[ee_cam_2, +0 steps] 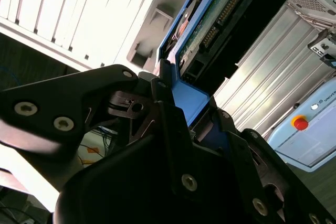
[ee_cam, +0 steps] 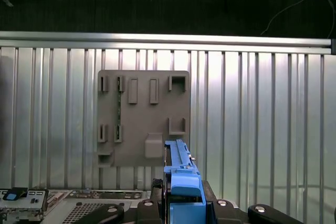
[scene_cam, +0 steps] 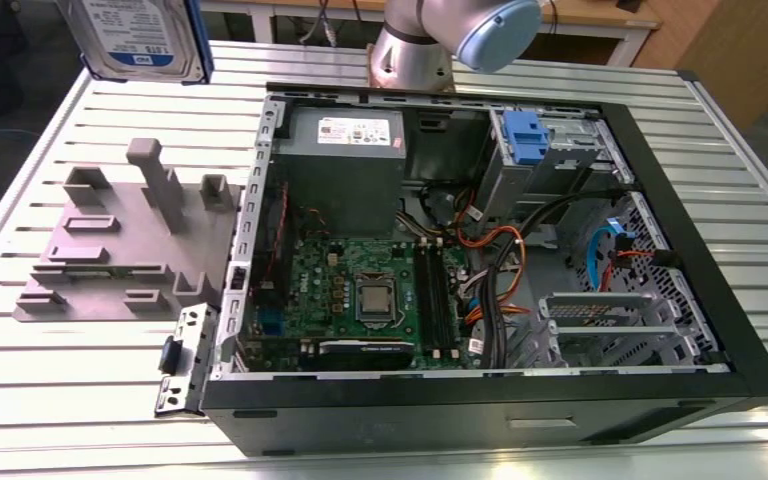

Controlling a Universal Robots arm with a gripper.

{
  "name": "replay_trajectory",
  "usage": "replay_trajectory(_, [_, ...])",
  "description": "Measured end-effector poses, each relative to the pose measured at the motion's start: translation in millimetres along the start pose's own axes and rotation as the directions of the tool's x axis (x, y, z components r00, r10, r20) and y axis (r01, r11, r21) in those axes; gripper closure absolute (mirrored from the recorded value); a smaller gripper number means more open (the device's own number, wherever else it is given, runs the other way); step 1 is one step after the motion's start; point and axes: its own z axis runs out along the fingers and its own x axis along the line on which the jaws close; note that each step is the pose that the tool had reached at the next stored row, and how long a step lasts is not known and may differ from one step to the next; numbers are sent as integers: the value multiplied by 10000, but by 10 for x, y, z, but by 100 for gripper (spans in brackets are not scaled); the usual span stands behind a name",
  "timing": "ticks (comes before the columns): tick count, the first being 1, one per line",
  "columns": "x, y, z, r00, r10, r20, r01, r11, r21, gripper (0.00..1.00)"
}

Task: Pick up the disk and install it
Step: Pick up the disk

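At the tool (ee_cam_2: 186, 103), we see two black metal fingers (ee_cam_2: 163, 95) clamped together on the blue plastic end tab of the disk (ee_cam_2: 210, 19). The tool's linkages are matte black with bright round bolts. In the second wrist view the disk rises edge-on away from the tool and shows its green circuit board and a row of connector pins. In the first wrist view the disk (ee_cam: 181, 166) appears as a narrow blue ribbed rail held in the tool (ee_cam: 182, 203), lifted well above the worktop (ee_cam: 262, 119). In the exterior view the disk (scene_cam: 137, 35) hangs high at the exterior view's left, with its white-and-blue label facing us inside the blue frame.

Below it lies a flat grey fixture plate (scene_cam: 111, 250) with blocky posts and rectangular slots. Just beside the plate, an open black computer case (scene_cam: 491, 405) lies on its side. Inside are a green motherboard (scene_cam: 357, 290), a grey power-supply box (scene_cam: 344, 140), orange and black cables (scene_cam: 491, 250) and a blue bracket (scene_cam: 526, 135) in a metal bay.

The worktop (scene_cam: 64, 390) is ribbed, shiny aluminium slats. The arm's silver column and pale blue joint cap (scene_cam: 491, 30) stand behind the case, and wooden furniture (scene_cam: 718, 50) lies beyond.
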Motion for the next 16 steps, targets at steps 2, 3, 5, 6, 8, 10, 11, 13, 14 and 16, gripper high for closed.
replay_trajectory(2, [0,-13,0,10000,1,0,-1,10000,0,64])
replay_trajectory(3, [0,-20,0,10000,0,0,0,10000,0,64])
replay_trajectory(5, [0,-31,0,10000,0,0,0,10000,1,64])
replay_trajectory(6, [0,-37,0,10000,0,0,0,10000,1,64])
replay_trajectory(8, [0,-50,-1,10000,0,0,0,10000,0,64])
replay_trajectory(10, [0,-64,0,10000,0,0,0,10000,0,64])
replay_trajectory(11, [0,-70,0,10000,1,0,-1,10000,0,64])
replay_trajectory(13, [0,-83,0,10000,0,0,0,10000,0,64])
replay_trajectory(14, [0,-90,-1,10000,0,0,0,10000,0,64])
replay_trajectory(16, [0,-103,0,10000,1,0,-1,10000,0,64])
